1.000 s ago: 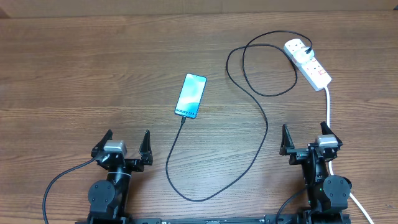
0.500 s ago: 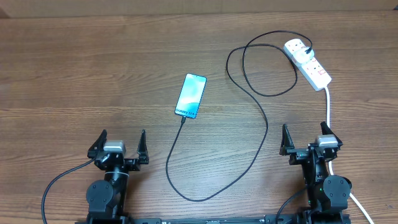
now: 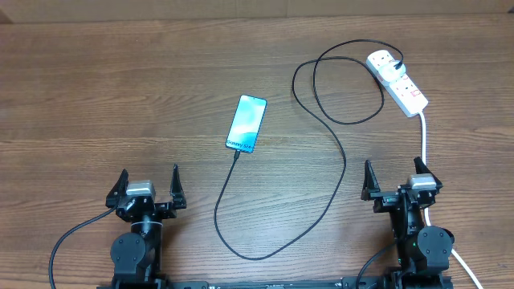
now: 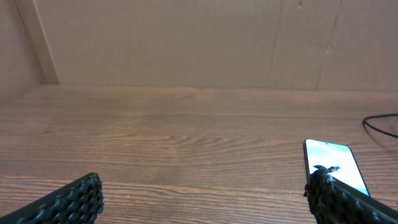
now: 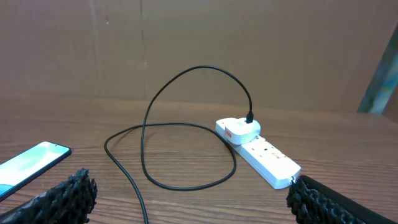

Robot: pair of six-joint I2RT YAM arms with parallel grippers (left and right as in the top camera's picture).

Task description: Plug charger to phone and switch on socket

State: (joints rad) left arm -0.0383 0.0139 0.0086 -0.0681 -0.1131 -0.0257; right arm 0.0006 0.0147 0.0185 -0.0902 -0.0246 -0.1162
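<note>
The left gripper, its ribbed black fingers spread wide and empty, has slid leftward since a second ago. The right gripper stands equally splayed and unmoved. Beyond them the thin black charger loops over the woodgrain table, its tip meeting the near edge of the slim, glossy phone. Farthest right lies the white plastic socket.
</note>
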